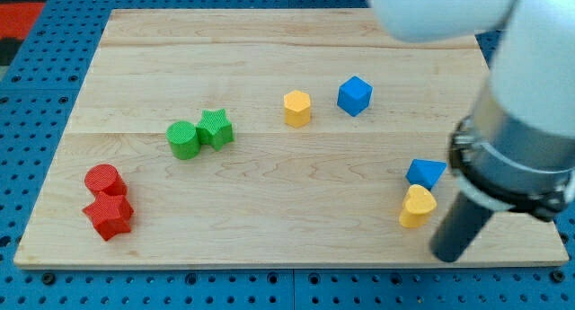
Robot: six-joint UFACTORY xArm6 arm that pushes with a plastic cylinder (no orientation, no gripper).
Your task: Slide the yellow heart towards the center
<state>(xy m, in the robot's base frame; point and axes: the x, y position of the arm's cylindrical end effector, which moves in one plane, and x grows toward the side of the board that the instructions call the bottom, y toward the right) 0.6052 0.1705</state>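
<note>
The yellow heart (417,206) lies near the board's lower right, just below and touching the blue triangle (425,172). My tip (446,254) is on the board a little to the right of and below the yellow heart, a short gap apart from it. The arm's grey and white body (521,139) rises above it at the view's right.
A yellow hexagon (297,108) and a blue cube (355,95) sit above the middle. A green cylinder (183,139) and green star (216,128) touch at centre left. A red cylinder (103,181) and red star (110,215) sit at lower left. The board's right edge (539,220) is close.
</note>
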